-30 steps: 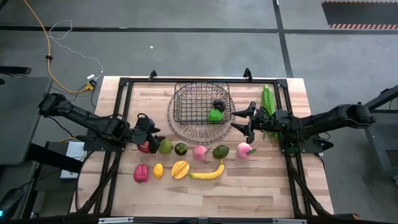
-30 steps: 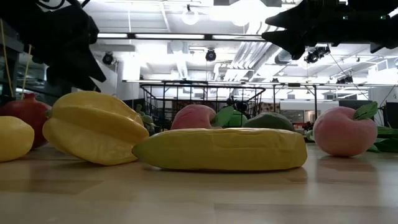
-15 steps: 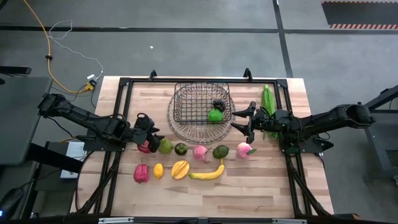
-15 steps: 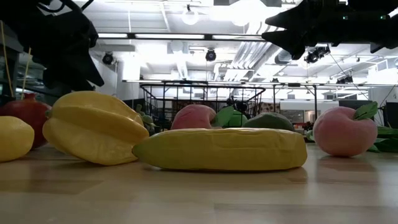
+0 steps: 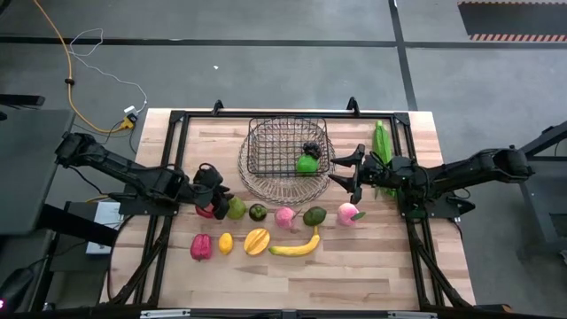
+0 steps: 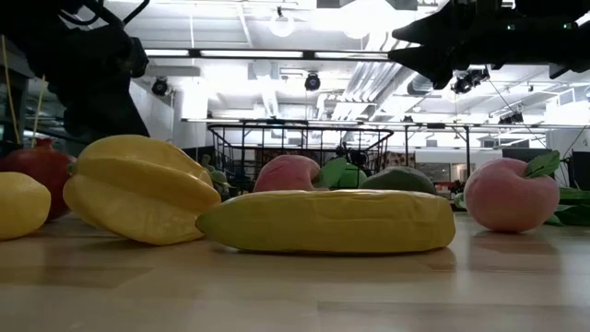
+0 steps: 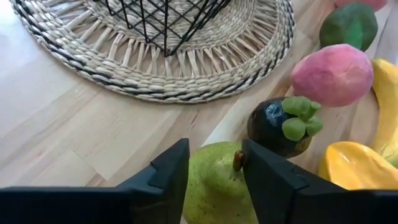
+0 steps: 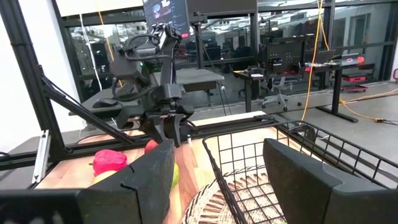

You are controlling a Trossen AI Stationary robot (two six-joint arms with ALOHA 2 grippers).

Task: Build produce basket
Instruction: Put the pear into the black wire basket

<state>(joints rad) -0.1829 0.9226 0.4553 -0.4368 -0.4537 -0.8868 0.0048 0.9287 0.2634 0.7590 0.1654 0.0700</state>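
Note:
The dark wire basket (image 5: 285,146) stands on its round pale woven base (image 7: 155,68) and holds a green apple (image 5: 306,164) and dark grapes (image 5: 312,149). The other produce lies in two rows nearer me: green pear (image 5: 236,209), dark round fruit (image 5: 257,212), peaches, avocado (image 5: 314,215), red pepper (image 5: 201,246), lemon, starfruit (image 5: 257,241), banana (image 5: 297,248). My left gripper (image 5: 219,187) is open just above the pear (image 7: 214,190), one finger on each side. My right gripper (image 5: 353,175) hovers open off the basket's right side. The long green husk (image 5: 382,144) lies under the right arm.
A red fruit (image 5: 205,211) lies partly under the left gripper, close to the pear. The dark round fruit (image 7: 280,124) and a pink peach (image 7: 333,73) sit just beyond the pear. Bare wood lies along the table's near edge (image 5: 292,288). A black frame borders the far side.
My left gripper has lowered a little, closer to the green pear. The produce and the right arm have stayed where they were.

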